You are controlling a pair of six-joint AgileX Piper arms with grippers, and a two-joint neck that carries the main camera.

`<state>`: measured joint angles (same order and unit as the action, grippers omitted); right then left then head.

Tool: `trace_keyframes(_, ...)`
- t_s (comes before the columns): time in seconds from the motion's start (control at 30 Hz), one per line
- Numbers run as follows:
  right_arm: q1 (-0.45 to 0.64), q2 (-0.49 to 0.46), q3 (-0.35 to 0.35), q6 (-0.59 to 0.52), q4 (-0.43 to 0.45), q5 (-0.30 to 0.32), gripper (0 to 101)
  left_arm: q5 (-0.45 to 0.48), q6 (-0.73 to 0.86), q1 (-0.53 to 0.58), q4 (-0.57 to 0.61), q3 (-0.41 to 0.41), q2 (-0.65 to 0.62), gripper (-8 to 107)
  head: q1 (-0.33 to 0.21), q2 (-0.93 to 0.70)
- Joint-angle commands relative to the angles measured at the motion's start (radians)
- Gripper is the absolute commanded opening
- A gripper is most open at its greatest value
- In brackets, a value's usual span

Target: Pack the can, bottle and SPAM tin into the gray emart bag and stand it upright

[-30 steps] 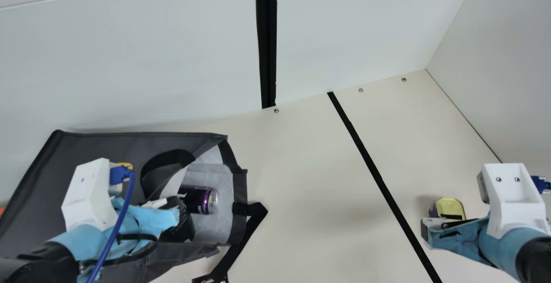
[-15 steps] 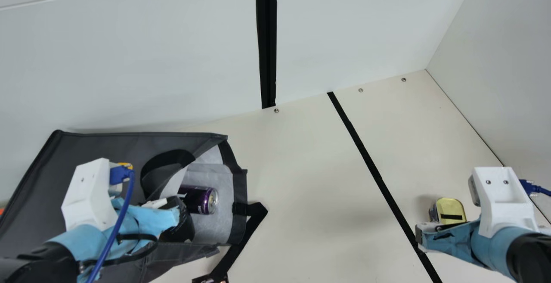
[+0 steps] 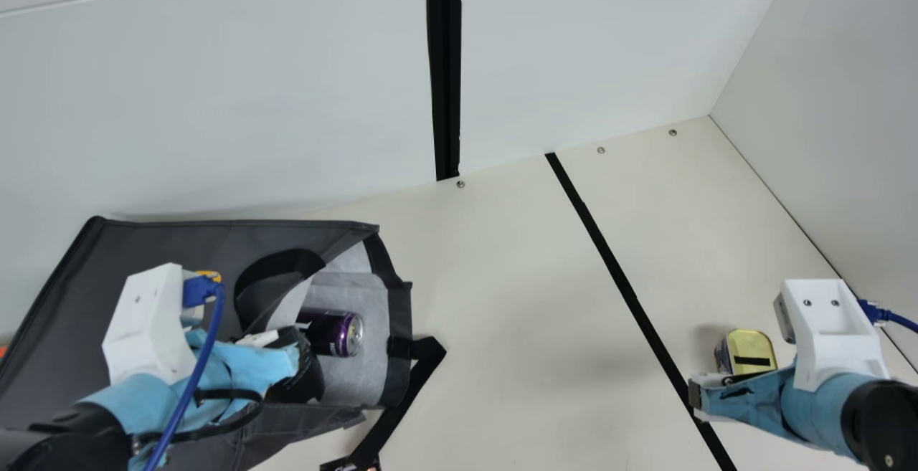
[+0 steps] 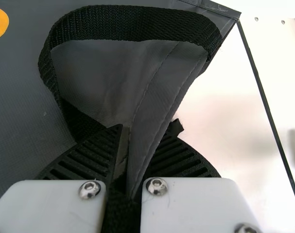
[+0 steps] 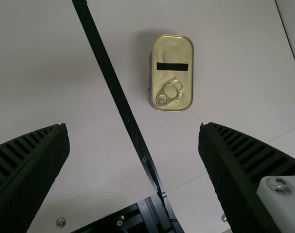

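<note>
SPAM tin [image 3: 753, 345] outside gray emart bag [image 3: 165, 238], right tool [image 5: 133, 125] settling nearby

Moved over the last 1 second: just the right arm, a short way leftward in the main view, barely at all in the latter half. Likely lining up for a grasp, with the right tool wide open and empty, on the near side of the tin. Still resting at right on the table [image 3: 502, 313], pull-ring lid up, just right of the black strip [image 3: 624, 281].

At left, unchanged: bag on its side, mouth facing right, can [image 3: 333, 332] lying inside, and left tool [image 4: 145, 131] clamped on the fabric edge by the mouth. Probably meant to keep the opening steady for 1 more load. Next, judging by this: center over the tin, lower, close squarely. Watch for tipping it with an off-center descent. Standing the bag upright yet to do.
</note>
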<state>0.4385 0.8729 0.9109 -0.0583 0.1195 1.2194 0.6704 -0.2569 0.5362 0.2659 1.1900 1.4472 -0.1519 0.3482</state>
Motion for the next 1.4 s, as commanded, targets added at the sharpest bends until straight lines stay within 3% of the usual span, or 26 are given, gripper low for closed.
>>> trace_keyframes(0.0,0.011,0.003,-0.001,-0.011,-0.009,0.001,95,0.000,0.000,0.000,0.000,0.000,0.000,-8,-0.023,0.001)
trace_keyframes(0.77,0.212,0.133,-0.083,-0.224,-0.095,-0.163,95,0.000,0.000,0.000,0.000,0.000,0.000,-8,-0.023,0.001)
trace_keyframes(1.37,0.330,0.270,-0.084,-0.400,-0.176,-0.281,95,0.000,0.000,0.000,0.000,0.000,0.000,-8,-0.023,0.001)
